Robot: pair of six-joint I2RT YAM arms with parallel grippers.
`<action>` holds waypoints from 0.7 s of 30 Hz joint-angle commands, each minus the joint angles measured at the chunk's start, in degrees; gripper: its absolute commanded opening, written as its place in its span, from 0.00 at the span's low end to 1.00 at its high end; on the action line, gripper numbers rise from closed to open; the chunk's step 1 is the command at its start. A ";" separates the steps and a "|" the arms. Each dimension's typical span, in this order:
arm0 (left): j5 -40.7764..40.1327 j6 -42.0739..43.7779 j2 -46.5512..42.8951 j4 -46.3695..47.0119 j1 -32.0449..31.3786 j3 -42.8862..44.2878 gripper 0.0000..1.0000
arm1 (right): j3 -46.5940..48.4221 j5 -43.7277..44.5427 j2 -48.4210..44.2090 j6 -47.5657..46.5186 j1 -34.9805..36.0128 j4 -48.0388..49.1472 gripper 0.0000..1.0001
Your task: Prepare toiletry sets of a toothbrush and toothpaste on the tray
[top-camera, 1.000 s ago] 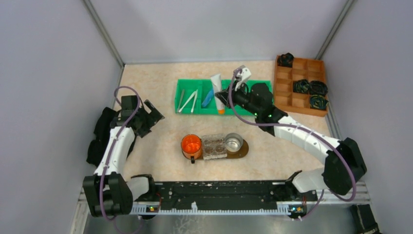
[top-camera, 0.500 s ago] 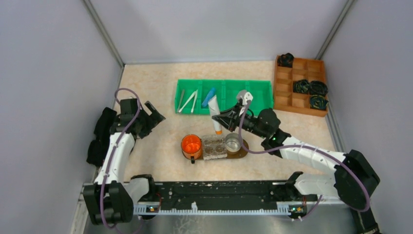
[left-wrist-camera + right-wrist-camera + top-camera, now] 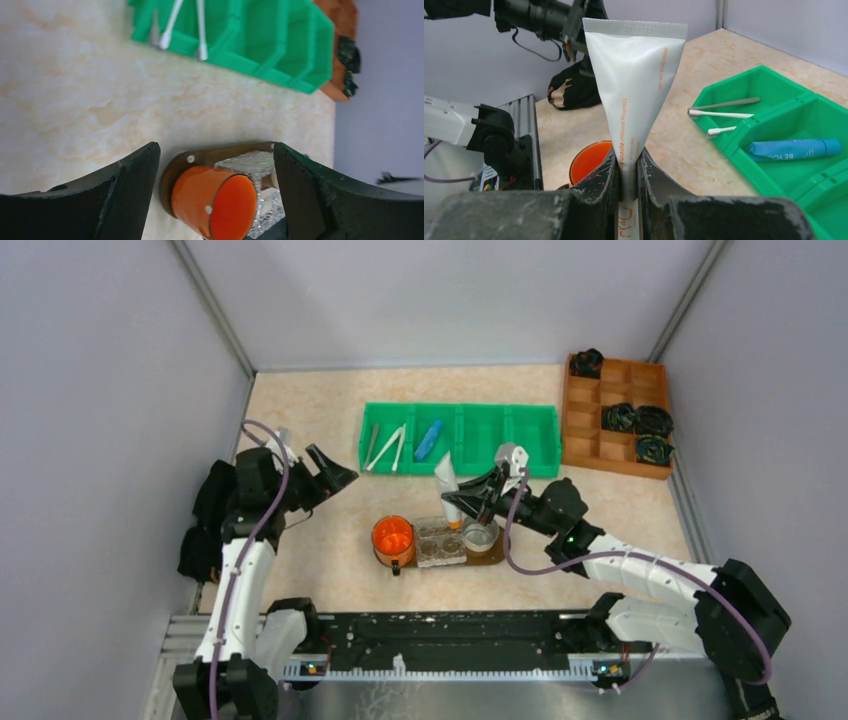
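A: Over the tray (image 3: 501, 543), what does the right claw (image 3: 626, 170) hold?
B: It is clamped on the white tube (image 3: 634, 85), upright and not yet put down. The left claw (image 3: 325, 475) is wide open and empty.
A: And the rest?
B: The brushes (image 3: 390, 448) and the blue tube (image 3: 429, 438) lie in the green bin (image 3: 500, 425). I judge no set is ready.
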 commanded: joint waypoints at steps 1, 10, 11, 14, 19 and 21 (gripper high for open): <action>15.58 -1.81 -2.31 9.47 0.15 1.46 0.89 | -1.57 -2.70 -0.21 -2.14 0.84 10.44 0.00; 38.82 -28.10 -4.59 53.76 -1.62 -6.09 0.81 | -0.92 -7.90 3.13 -2.43 1.02 14.42 0.00; 39.31 -29.85 -4.40 57.38 -2.32 -7.10 0.78 | -0.68 -7.92 3.35 -2.16 1.15 14.44 0.00; 36.96 -27.43 -4.75 56.51 -6.39 -7.18 0.62 | 0.06 -6.46 3.60 -3.45 1.97 12.82 0.00; 25.36 -10.03 -3.86 33.96 -19.12 1.95 0.64 | 3.16 -4.41 4.73 -8.28 3.49 5.56 0.00; 21.41 -5.24 -2.71 28.86 -21.70 5.20 0.67 | 4.23 -2.71 4.94 -10.37 4.00 2.85 0.00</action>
